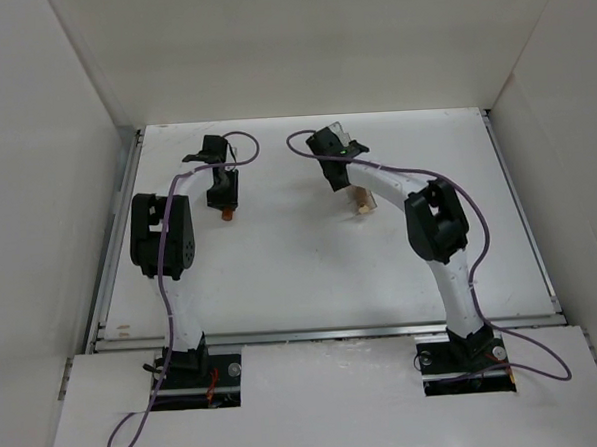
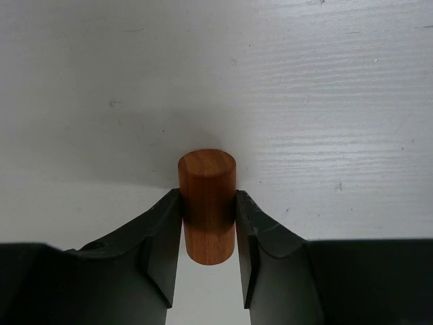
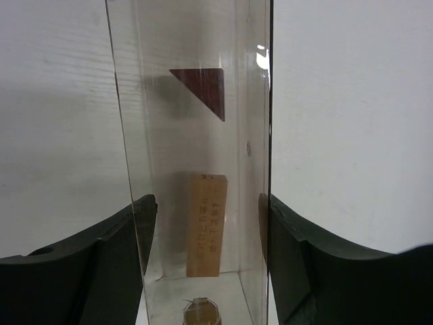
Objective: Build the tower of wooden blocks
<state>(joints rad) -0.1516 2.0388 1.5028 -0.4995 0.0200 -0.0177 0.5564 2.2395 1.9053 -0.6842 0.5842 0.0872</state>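
My left gripper is shut on the orange-brown round piece, a short upright cylinder that stands on or just above the white table; it shows in the top view as a small orange spot under the fingers. My right gripper is shut on the clear plastic box, with one finger on each long wall. Through the box I see the dark red-brown pointed piece and the pale tan flat bar. The tan bar also shows in the top view.
White walls enclose the table on the left, back and right. A metal rail runs along the near edge in front of the arm bases. A small brownish item sits at the near end of the box.
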